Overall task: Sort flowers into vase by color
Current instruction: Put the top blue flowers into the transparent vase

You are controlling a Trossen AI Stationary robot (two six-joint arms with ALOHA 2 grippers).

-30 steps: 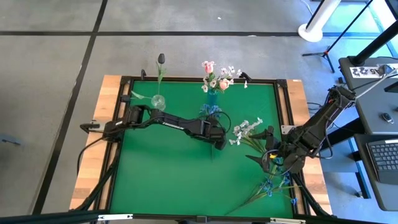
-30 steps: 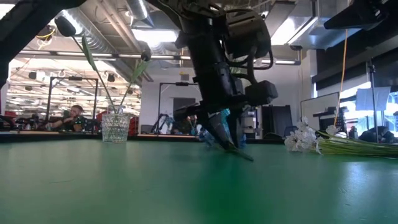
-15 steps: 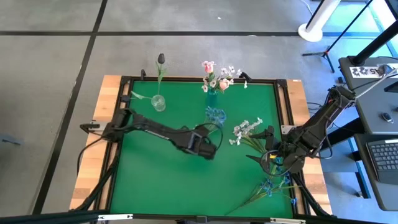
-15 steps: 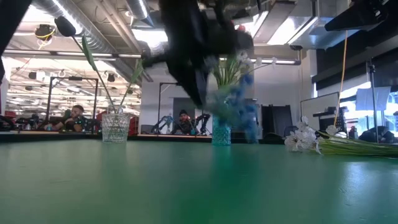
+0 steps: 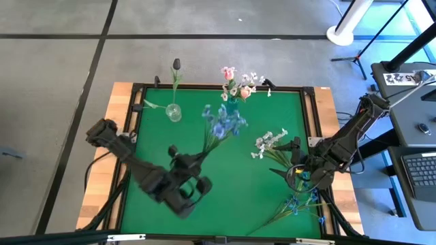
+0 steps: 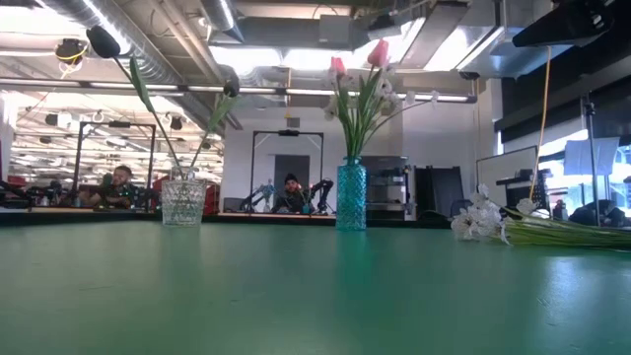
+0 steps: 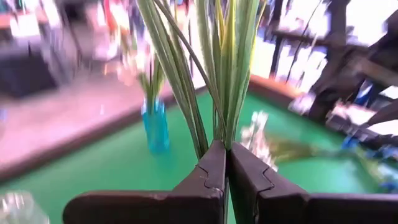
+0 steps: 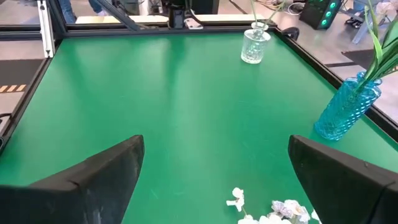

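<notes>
Green worktop (image 5: 157, 150) framed in black, on wooden boards. Left arm raised over the near-left part, left gripper (image 7: 226, 163) clamped on the stems of the blue flowers (image 5: 219, 121), blooms held aloft toward mid-worktop. Right arm parked at the right edge, right gripper (image 8: 214, 171) spread wide, holding nothing. Blue vase (image 5: 232, 107) at the far edge near centre, carrying pink tulips (image 6: 355, 57) and white sprigs. Clear glass vase (image 5: 174, 112) at the far edge left of it, carrying a dark tulip bud (image 5: 176, 64). Loose white flowers (image 5: 270, 141) lying toward the right edge; more blue flowers (image 5: 300, 202) at the near-right corner.

Step in hand judged as carrying the blue bunch to a vase. Recommended: keep stems gripped low and upright, align stem ends over the chosen vase mouth before descent, lower slowly to avoid tipping the vase or snagging stems already inside, release only once stems are seated
</notes>
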